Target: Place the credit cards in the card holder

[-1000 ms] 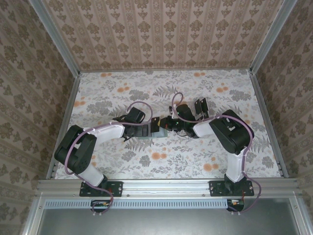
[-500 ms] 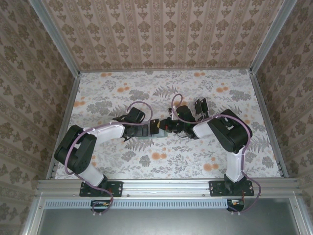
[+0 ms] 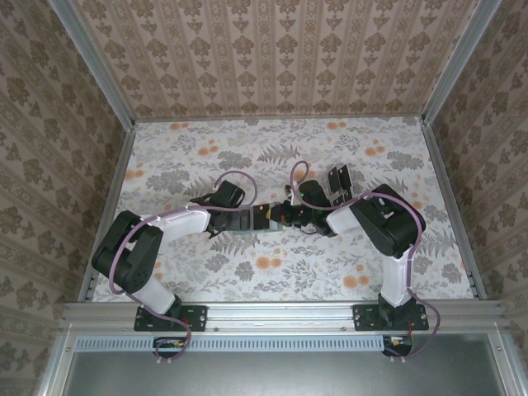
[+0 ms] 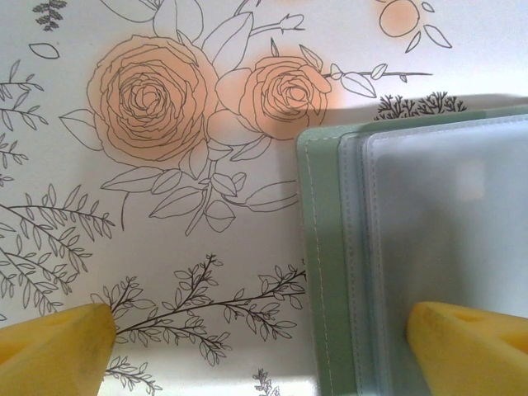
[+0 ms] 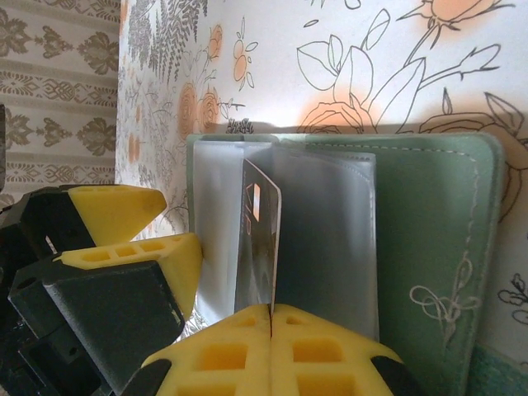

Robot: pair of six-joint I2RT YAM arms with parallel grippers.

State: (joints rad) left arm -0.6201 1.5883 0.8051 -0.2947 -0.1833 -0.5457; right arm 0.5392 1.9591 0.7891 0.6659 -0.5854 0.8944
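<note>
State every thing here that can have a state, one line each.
card holder, open, lying flat, clear sleeves showing.
card, on edge, its far end among the sleeves.
right gripper, shut on the card.
left gripper, open, straddling the card holder's edge.

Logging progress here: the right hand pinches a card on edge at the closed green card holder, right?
Wrong in one respect: the card holder is open, not closed; the right wrist view shows its clear sleeves spread. The right hand does pinch a card on edge at it.
</note>
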